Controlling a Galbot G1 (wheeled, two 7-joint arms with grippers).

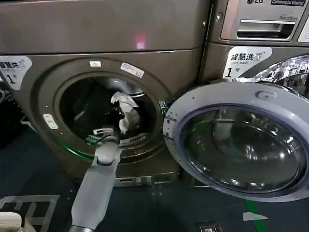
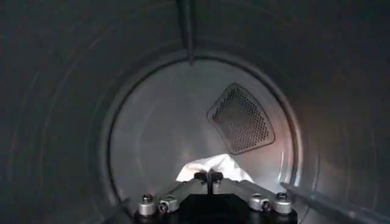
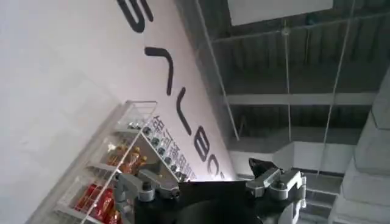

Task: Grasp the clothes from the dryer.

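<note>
The dryer [image 1: 38, 82] is a brown-grey machine whose round door [image 1: 241, 140] hangs open to the right. My left arm reaches through the porthole into the steel drum [image 2: 146, 122]. A whitish piece of the clothes [image 1: 125, 112] hangs crumpled in the porthole at my left gripper [image 1: 112, 129]. In the left wrist view the fingers meet tip to tip, and the white fabric [image 2: 216, 165] bunches right at the tips of the left gripper [image 2: 208, 176]. My right gripper [image 3: 192, 173] is off to the side, open and empty, pointing up at a wall and ceiling.
The open door takes up the space right of the porthole. A neighbouring machine [image 1: 256, 29] with a pale drawer panel stands at the right. A perforated vent [image 2: 241, 119] sits in the drum's back wall. The dark floor [image 1: 159, 208] lies below.
</note>
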